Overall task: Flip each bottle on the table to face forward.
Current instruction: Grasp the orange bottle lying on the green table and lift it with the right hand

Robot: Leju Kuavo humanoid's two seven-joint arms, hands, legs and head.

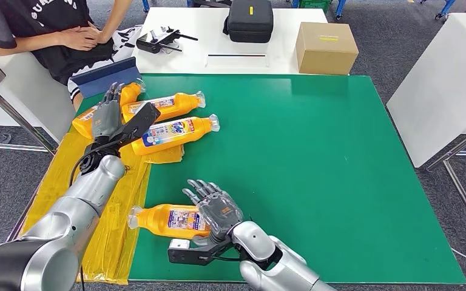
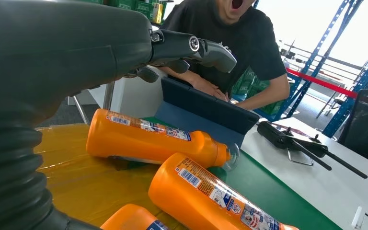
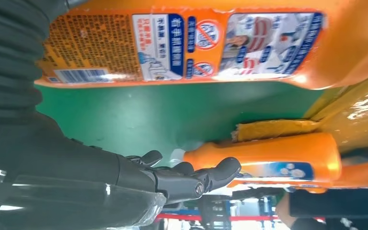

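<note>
Four orange bottles lie flat on the green table (image 1: 315, 182). Three cluster at far left by the yellow sheet (image 1: 106, 242); nearest bottle (image 1: 170, 219) lies alone, printed label up, clear cap left. Right hand (image 1: 215, 206) beside it, fingers spread, empty. Left hand (image 1: 108, 112) over far bottles (image 1: 173, 130), fingers spread.

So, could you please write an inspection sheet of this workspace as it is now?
Surface: green mat, yellow sheet along its left edge.
Job's things: four orange bottles lying down; three grouped far left, one bottle near.
Clutter: dark blue folder-like stand at the mat's far left corner.
Hands: left hand open above the group; right hand open over the near bottle.
Cables: black cable at left wrist.
Surroundings: seated person, cardboard box, black case.
</note>
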